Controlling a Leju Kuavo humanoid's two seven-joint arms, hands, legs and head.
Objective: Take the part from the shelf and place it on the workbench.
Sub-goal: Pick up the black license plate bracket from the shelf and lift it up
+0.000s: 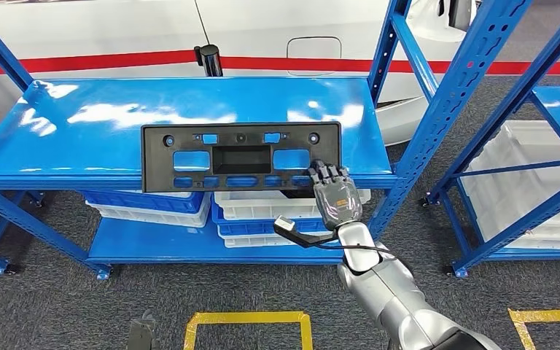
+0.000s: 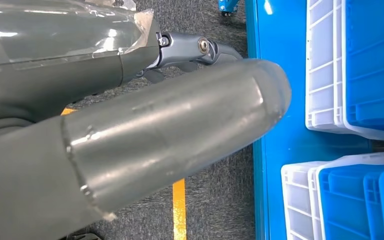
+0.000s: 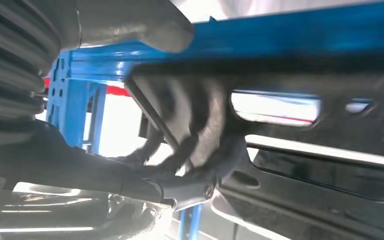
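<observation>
The black plastic part (image 1: pixel 240 157), a long flat panel with rectangular cut-outs and round holes, is held tilted at the front of the top board of the blue shelf (image 1: pixel 117 117), its near edge overhanging the front lip. The right robot hand (image 1: pixel 333 191) reaches up to the part's near right corner, dark fingers (image 1: pixel 327 173) on top of the panel; the right wrist view shows fingers (image 3: pixel 200 130) wrapped round the edge of the part (image 3: pixel 330 170), grasping it. The left robot hand (image 2: pixel 190 49) hangs low beside the shelf's bottom board; it is open and empty. White and blue crates (image 1: pixel 262 208) sit stacked on the lower board. Yellow tape (image 1: pixel 248 318) marks the grey floor.
</observation>
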